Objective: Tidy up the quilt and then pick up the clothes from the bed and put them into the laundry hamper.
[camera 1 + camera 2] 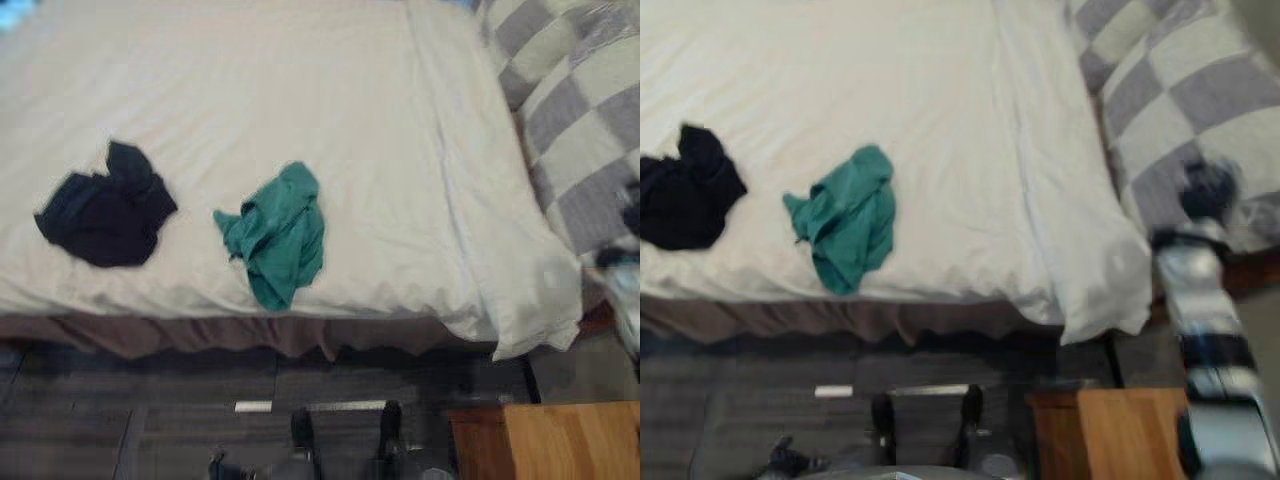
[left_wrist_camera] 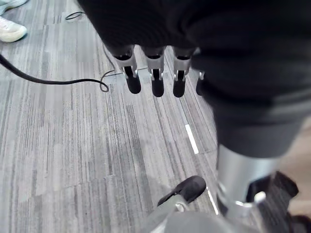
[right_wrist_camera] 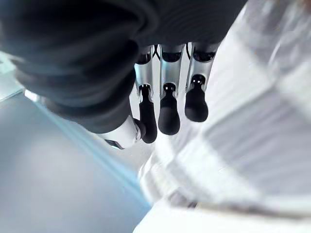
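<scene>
Grey wood-grain floor [image 2: 58, 145] runs along the near edge of the bed [image 1: 250, 330], whose brownish base shows as a dark band under the overhanging cover. White quilt [image 1: 300, 120] lies spread over most of the bed, fairly flat, with a long fold running from the far edge down to the near right corner, where the cloth hangs over the edge in a bunched flap. Past that fold, at the right edge, lie grey-and-white checked pillows [image 1: 580, 120].

Two pieces of clothing rest on the quilt near the near edge, well apart from each other. The dark navy garment [image 1: 105, 210] sits crumpled toward the near left, and the green garment [image 1: 280, 232] lies bunched near the middle of that edge, its lower end close to where the quilt drops off. Nothing lies on top of either one.

On the floor by the near right corner stands a wooden bedside cabinet [image 1: 560, 440], just beside the hanging quilt flap.

The right hand [image 3: 167, 109] is raised over the checked pillows at the right edge, its fingers partly curled and side by side, holding nothing. The left hand [image 2: 153, 77] hangs over the floor, fingers straight and relaxed, also empty. A person's white shoe [image 2: 10, 30] shows on the floor, well away from it.
</scene>
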Available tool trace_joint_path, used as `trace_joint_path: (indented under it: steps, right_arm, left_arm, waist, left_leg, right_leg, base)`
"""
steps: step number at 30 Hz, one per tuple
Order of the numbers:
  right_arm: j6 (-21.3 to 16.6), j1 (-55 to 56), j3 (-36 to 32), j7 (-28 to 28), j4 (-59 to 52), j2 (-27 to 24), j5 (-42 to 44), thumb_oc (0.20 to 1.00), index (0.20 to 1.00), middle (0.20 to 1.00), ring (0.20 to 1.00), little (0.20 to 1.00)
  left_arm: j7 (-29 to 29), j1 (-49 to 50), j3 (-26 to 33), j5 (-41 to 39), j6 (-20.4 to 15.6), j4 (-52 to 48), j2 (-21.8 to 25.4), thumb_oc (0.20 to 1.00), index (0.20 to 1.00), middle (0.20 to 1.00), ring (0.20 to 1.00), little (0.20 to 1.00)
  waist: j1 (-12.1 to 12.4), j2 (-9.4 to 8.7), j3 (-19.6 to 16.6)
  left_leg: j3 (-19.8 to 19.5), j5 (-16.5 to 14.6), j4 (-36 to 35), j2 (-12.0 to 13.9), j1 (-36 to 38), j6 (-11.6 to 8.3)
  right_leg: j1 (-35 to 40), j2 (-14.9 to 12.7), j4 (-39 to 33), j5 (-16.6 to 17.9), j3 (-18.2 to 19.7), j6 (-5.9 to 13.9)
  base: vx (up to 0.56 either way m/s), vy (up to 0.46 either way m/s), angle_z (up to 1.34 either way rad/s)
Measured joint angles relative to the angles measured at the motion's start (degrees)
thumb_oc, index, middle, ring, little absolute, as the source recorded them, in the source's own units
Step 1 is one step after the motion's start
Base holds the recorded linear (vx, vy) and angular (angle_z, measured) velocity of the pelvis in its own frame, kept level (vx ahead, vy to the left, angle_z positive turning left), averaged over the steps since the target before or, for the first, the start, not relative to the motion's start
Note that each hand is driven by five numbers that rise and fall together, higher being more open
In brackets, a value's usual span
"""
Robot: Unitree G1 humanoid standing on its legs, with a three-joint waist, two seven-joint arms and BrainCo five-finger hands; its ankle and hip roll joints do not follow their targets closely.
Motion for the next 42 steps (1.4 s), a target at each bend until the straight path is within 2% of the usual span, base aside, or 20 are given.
trace_joint_path:
  steps: [2,3,4,7,10,11,14,16,21,26,27,31,32,34,37,38,39,40,41,42]
  right_arm:
    - [-1.18,-11.68,2.55,0.60,5.07,2.61,2.63,0.200,0.200,0.200,0.200,0.200]
    - [-2.28,-20.02,5.74,1.58,14.98,3.22,4.87,0.200,0.200,0.200,0.200,0.200]
    - [-2.04,-20.15,5.63,1.61,18.58,3.70,6.53,0.200,0.200,0.200,0.200,0.200]
    - [-2.27,-13.97,2.33,1.66,24.27,8.80,9.08,0.200,0.200,0.200,0.200,0.200]
    - [-5.18,-8.97,-1.66,1.89,21.21,11.74,9.44,0.200,0.200,0.200,0.200,0.200]
    - [-5.80,-4.94,-4.42,2.19,20.54,14.98,9.46,0.200,0.200,0.200,0.200,0.200]
    - [-7.70,3.53,-6.45,3.01,16.31,19.76,9.42,0.200,0.200,0.200,0.200,0.200]
    - [-9.51,9.82,-9.38,4.38,14.78,22.93,9.62,0.200,0.200,0.200,0.200,0.200]
    - [-5.07,22.25,-12.51,5.38,21.69,26.25,11.52,0.200,0.200,0.200,0.200,0.200]
    - [0.40,38.04,-13.74,6.06,29.44,28.27,11.87,0.200,0.200,0.200,0.200,0.200]
    - [1.03,40.71,-13.54,6.50,30.68,27.67,11.80,1.000,1.000,1.000,1.000,1.000]
    - [1.81,41.27,-11.58,7.42,32.30,26.99,11.75,1.000,1.000,1.000,1.000,1.000]
    - [2.31,39.42,-8.08,9.55,35.24,26.60,10.99,1.000,1.000,1.000,1.000,1.000]
    - [2.57,38.13,-5.41,10.86,35.42,26.69,10.33,1.000,1.000,1.000,1.000,1.000]
    - [3.66,35.60,2.25,12.99,37.96,26.21,5.19,1.000,1.000,1.000,1.000,1.000]
    - [4.25,35.53,3.93,13.68,37.97,26.42,2.41,1.000,1.000,1.000,1.000,1.000]
    - [4.47,35.53,5.72,14.20,37.98,26.48,0.12,1.000,1.000,1.000,1.000,1.000]
    - [4.56,35.20,6.34,14.87,37.97,26.62,-1.28,1.000,1.000,1.000,1.000,1.000]
    - [4.55,34.90,6.19,15.34,37.82,26.42,-2.63,1.000,1.000,1.000,1.000,1.000]
    - [4.45,34.55,6.67,15.66,37.44,26.79,-4.19,1.000,1.000,1.000,1.000,1.000]
  left_arm:
    - [0.14,-4.81,-1.23,-1.82,-1.34,-3.20,-0.22,1.000,1.000,1.000,1.000,1.000]
    - [0.14,-7.78,-1.73,-3.78,-1.80,-3.49,-0.39,1.000,1.000,1.000,1.000,1.000]
    - [0.32,-8.21,-1.62,-4.53,-1.78,-3.48,-0.19,1.000,1.000,1.000,1.000,1.000]
    - [0.65,-7.41,-1.46,-6.67,-1.68,-2.70,0.76,1.000,1.000,1.000,1.000,1.000]
    - [0.89,-7.16,-0.62,-6.75,-1.69,-1.96,0.67,1.000,1.000,1.000,1.000,1.000]
    - [1.11,-7.26,-0.37,-6.76,-1.75,-2.03,0.71,1.000,1.000,1.000,1.000,1.000]
    - [1.42,-7.40,0.14,-6.71,-1.97,-2.26,0.68,1.000,1.000,1.000,1.000,1.000]
    - [1.59,-6.69,1.33,-6.61,-1.64,-2.03,0.18,1.000,1.000,1.000,1.000,1.000]
    - [1.75,-2.43,1.73,-5.97,-1.39,-1.51,-0.03,1.000,1.000,1.000,1.000,1.000]
    - [1.55,1.36,3.43,-5.47,-0.26,0.55,-1.10,1.000,1.000,1.000,1.000,1.000]
    - [1.28,2.45,3.55,-5.26,0.12,1.12,-1.74,1.000,1.000,1.000,1.000,1.000]
    - [0.92,1.77,3.46,-3.99,0.06,1.69,-1.92,1.000,1.000,1.000,1.000,1.000]
    - [0.30,0.96,3.30,-3.62,-0.15,1.56,-1.90,1.000,1.000,1.000,1.000,1.000]
    - [-0.11,1.11,3.26,-3.60,-0.11,1.61,-2.04,1.000,1.000,1.000,1.000,1.000]
    - [-0.15,-0.26,2.65,-3.58,-0.04,2.15,-1.83,1.000,1.000,1.000,1.000,1.000]
    - [-0.15,-1.78,1.98,-3.46,-0.19,2.19,-1.64,1.000,1.000,1.000,1.000,1.000]
    - [-0.22,-2.59,1.89,-3.25,-0.40,2.29,-1.44,1.000,1.000,1.000,1.000,1.000]
    - [-0.23,-3.07,1.89,-3.23,-0.55,2.17,-1.51,1.000,1.000,1.000,1.000,1.000]
    - [-0.25,-3.12,1.68,-3.22,-0.65,2.03,-1.89,1.000,1.000,1.000,1.000,1.000]
    - [-0.32,-3.21,1.34,-2.99,-0.91,2.54,-2.09,1.000,1.000,1.000,1.000,1.000]
  waist:
    - [3.41,3.13,6.26]
    - [5.08,6.03,9.55]
    - [6.10,6.64,10.08]
    - [6.09,6.33,12.25]
    - [4.60,5.48,13.28]
    - [4.10,4.74,12.97]
    - [2.77,3.37,12.13]
    - [2.19,2.84,9.95]
    - [-0.50,1.32,2.23]
    - [-3.59,1.31,-0.66]
    - [-5.22,1.87,-1.84]
    - [-5.86,1.68,-2.59]
    - [-5.98,1.58,-4.60]
    - [-5.83,1.55,-6.15]
    - [-3.59,1.96,-6.31]
    - [-2.79,1.14,-6.14]
    - [-2.82,-0.11,-5.72]
    - [-2.44,-0.66,-5.47]
    - [-2.18,-0.38,-5.47]
    - [-2.00,-0.11,-5.18]
  left_leg:
    - [-0.34,0.77,1.43,0.05,-3.69,0.01]
    - [-0.50,0.67,2.54,0.00,-7.30,-0.59]
    - [-0.09,0.75,2.36,-0.13,-8.31,-0.58]
    - [0.16,0.73,2.44,-0.58,-7.85,0.03]
    - [1.21,0.21,2.19,-1.01,-5.34,0.92]
    - [1.34,0.15,1.08,-1.07,-2.58,0.98]
    - [1.45,-1.03,0.12,-0.91,1.19,0.30]
    - [1.36,-1.35,-0.68,-0.97,3.23,0.41]
    - [1.39,-1.87,-1.72,-1.24,5.63,0.13]
    - [1.66,-2.49,-2.14,-1.39,9.39,-0.39]
    - [1.83,-3.91,-2.16,-0.86,10.29,-0.53]
    - [2.62,-4.09,-2.22,-0.63,10.85,-0.72]
    - [2.67,-4.61,-2.49,-0.06,10.45,-1.41]
    - [2.65,-4.70,-2.50,-0.01,9.98,-1.23]
    - [1.87,-5.99,2.44,0.41,6.99,-1.91]
    - [1.50,-7.38,5.71,0.42,4.81,-3.12]
    - [2.01,-8.61,8.57,-0.06,3.58,-2.99]
    - [2.10,-8.61,9.64,0.57,2.99,-2.86]
    - [1.67,-8.43,9.33,2.06,3.12,-3.27]
    - [-0.24,-8.91,10.02,5.27,2.96,-5.29]
  right_leg:
    - [-3.77,-0.28,2.37,-0.06,-0.22,-0.30]
    - [-8.00,-1.00,5.72,-0.34,-0.19,-0.69]
    - [-9.75,-1.38,7.19,-0.83,-0.21,-1.38]
    - [-11.15,-2.50,11.32,-3.16,-0.13,-1.58]
    - [-9.45,-2.99,11.94,-3.72,0.56,-1.59]
    - [-7.10,-2.85,11.44,-3.98,0.95,-1.25]
    - [-3.83,-2.56,10.69,-5.49,1.26,-0.77]
    - [-1.44,-2.38,10.05,-5.96,0.95,-0.62]
    - [1.87,-2.21,6.82,-5.97,0.64,-0.53]
    - [7.27,-1.81,2.46,-5.12,1.32,0.47]
    - [8.55,-1.02,0.16,-3.91,2.00,0.40]
    - [9.60,-0.63,-2.08,-2.36,3.09,0.49]
    - [8.95,-0.13,-2.09,-2.18,3.35,0.67]
    - [8.20,-0.08,-2.10,-2.28,3.42,0.49]
    - [7.66,-0.18,-0.70,-2.40,3.99,0.29]
    - [7.33,-2.11,-0.83,-1.28,2.62,-1.50]
    - [7.66,-3.40,-1.60,-0.61,1.55,-3.72]
    - [7.54,-4.30,-1.82,-0.54,1.47,-4.22]
    - [7.35,-4.52,-1.80,-0.89,1.54,-3.18]
    - [7.79,-5.63,-2.09,-0.33,1.23,-3.15]
  base:
    - [-0.22,-0.031,0.26]
    - [-0.15,-0.001,0.16]
    - [-0.13,0.021,0.23]
    - [-0.03,0.014,0.05]
    - [0.03,0.040,-0.08]
    - [0.04,0.033,-0.06]
    - [0.09,0.032,-0.02]
    - [0.03,0.004,-0.01]
    - [0.12,0.029,0.00]
    - [0.09,0.019,-0.13]
    - [0.04,0.004,-0.46]
    - [0.01,-0.013,-0.19]
    - [0.00,-0.012,-0.08]
    - [-0.06,-0.002,-0.10]
    - [-0.11,0.133,0.10]
    - [-0.04,0.178,0.49]
    - [-0.02,0.240,0.44]
    - [-0.03,0.294,0.27]
    - [-0.04,0.440,0.16]
    - [-0.04,0.738,0.22]
